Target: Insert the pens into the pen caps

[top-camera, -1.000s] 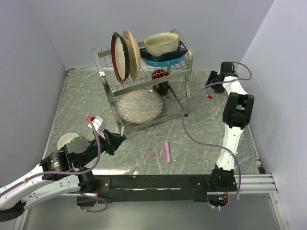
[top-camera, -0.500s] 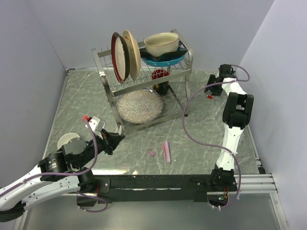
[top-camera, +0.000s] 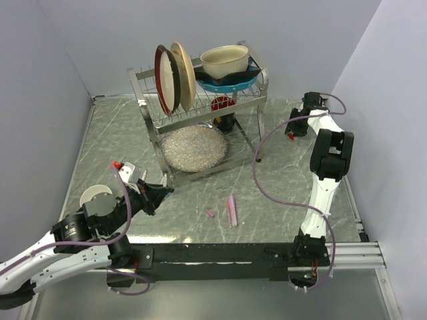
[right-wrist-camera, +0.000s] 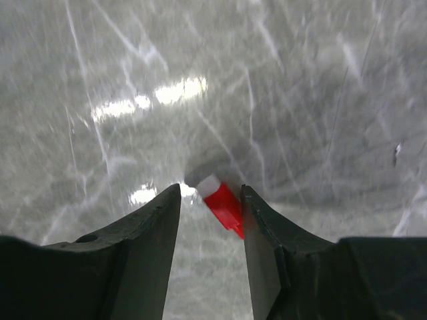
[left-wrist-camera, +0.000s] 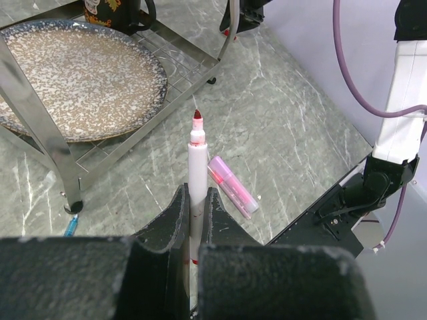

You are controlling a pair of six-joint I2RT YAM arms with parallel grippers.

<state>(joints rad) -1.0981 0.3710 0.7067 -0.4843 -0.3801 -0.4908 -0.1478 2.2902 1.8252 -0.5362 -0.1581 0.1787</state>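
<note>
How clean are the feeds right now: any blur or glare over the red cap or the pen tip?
Right wrist view: marbled table smeared, glare patches upper left, and the small red plastic cap between the fingers of the open right gripper is slightly blurred too. Left wrist view: crisp on the white red-tipped pen clamped in the left gripper. Top view: even light, cap tiny.

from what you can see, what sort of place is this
Likely a lab test cell staged as a kitchen: plain walls around a marble-look table, a dish rack with plates and a bowl, two robot arms.
</note>
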